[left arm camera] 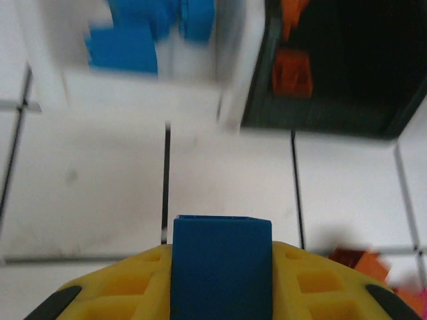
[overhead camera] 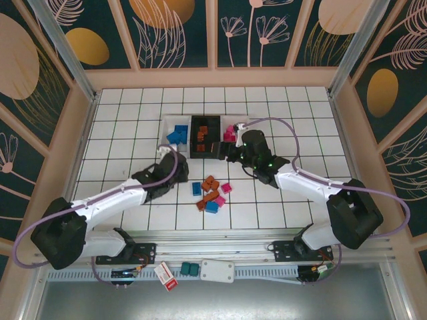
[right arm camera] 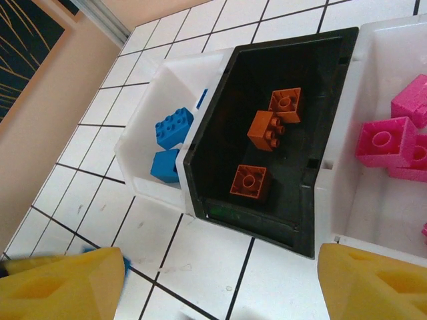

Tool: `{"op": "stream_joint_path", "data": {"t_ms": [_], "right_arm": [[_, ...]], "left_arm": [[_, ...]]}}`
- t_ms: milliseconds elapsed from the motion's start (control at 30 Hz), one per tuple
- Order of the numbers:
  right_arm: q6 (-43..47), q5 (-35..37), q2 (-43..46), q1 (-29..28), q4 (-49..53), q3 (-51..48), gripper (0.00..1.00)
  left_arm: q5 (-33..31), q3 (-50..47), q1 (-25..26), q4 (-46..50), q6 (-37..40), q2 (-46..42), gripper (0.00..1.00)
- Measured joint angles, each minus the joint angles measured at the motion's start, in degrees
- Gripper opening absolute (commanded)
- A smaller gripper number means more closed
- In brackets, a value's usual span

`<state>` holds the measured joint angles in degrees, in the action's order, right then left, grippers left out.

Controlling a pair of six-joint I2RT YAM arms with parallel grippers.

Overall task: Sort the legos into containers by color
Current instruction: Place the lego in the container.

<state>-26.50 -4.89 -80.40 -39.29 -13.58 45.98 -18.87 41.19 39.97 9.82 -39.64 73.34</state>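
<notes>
I read left gripper (left arm camera: 222,287) clamped on blue brick (left arm camera: 221,263), aimed at bin of blues (left arm camera: 140,93) toward the table (overhead camera: 120,127) far edge: colour match. Right gripper (right arm camera: 220,280) slack and empty beside black bin (right arm camera: 267,223). Loose bricks (overhead camera: 212,193) wait mid-table.

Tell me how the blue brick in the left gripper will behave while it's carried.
The blue brick looks like stiff moulded plastic with flat sides, so the yellow pads probably hold it squarely. Small, it is likely light. Its smooth faces might slip in a loose grip; being boxy, it shouldn't roll in the white bin.
</notes>
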Motion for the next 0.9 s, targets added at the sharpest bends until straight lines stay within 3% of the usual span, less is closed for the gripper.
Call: {"op": "stream_joint_path", "data": {"t_ms": [200,433,467,633,800,900], "right_arm": [[-0.68,0.57,1.75,0.0,0.02,-1.25,0.77],[-1.14,0.59,3.98,0.0,0.07,-3.82,0.77],[-1.27,0.61,4.28,0.0,0.07,-4.24,0.77],[-1.4,0.98,6.08,0.0,0.57,-5.79,0.77],[-1.53,1.57,7.96,0.15,0.81,-6.21,0.78],[-1.51,1.64,8.24,0.26,0.98,-6.29,0.78]], "left_arm": [[0.17,13.09,-10.45,-2.03,3.69,7.02,0.24],[2.16,24.72,-15.23,-3.23,6.47,23.74,0.25],[2.64,26.21,-15.47,-3.21,6.69,25.97,0.28],[4.98,32.22,-15.72,-2.93,7.91,32.52,0.63],[7.61,33.86,-15.72,-3.37,7.82,31.78,0.78],[9.9,30.14,-15.63,-4.57,7.13,27.26,0.89]]}}
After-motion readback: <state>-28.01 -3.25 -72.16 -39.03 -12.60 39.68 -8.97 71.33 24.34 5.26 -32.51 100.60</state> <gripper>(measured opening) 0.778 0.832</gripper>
